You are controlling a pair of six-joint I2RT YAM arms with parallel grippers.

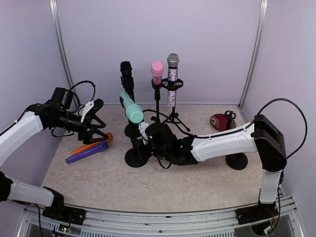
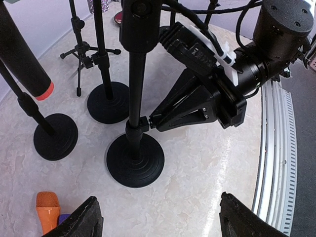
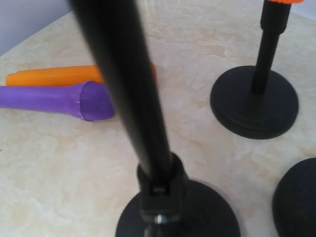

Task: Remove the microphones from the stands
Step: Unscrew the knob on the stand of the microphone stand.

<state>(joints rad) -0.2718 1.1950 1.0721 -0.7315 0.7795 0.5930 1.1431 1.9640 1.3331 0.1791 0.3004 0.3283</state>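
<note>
Microphone stands on a marbled table point(image 1: 197, 182), pale lilac walls point(image 1: 197, 44) on three sides.

Item 1, table: beige marbled top with a metal rail along the near edge. Item 2, right gripper point(image 2: 148, 122): reaching in from 3 o'clock, jaws closed on the small knob at the collar of the front stand's pole, well above its round black base. Item 3, left gripper point(image 2: 160, 222): at 9 o'clock, fingers spread wide and holding nothing, above the tabletop. Item 4, teal microphone point(image 1: 131, 108): seated tilted in the clip on top of that front stand, near the table's centre. Item 5, black microphone point(image 1: 126, 74), pink microphone point(image 1: 157, 71) and glitter microphone point(image 1: 172, 81): each on its own stand toward 12 o'clock. Item 6, purple microphone point(image 3: 49, 98) and orange microphone point(image 3: 49, 76): lying side by side, touching, at 9 o'clock. Item 7, small red dish point(image 1: 219, 121): at 2 o'clock, contents too small to tell.
</note>
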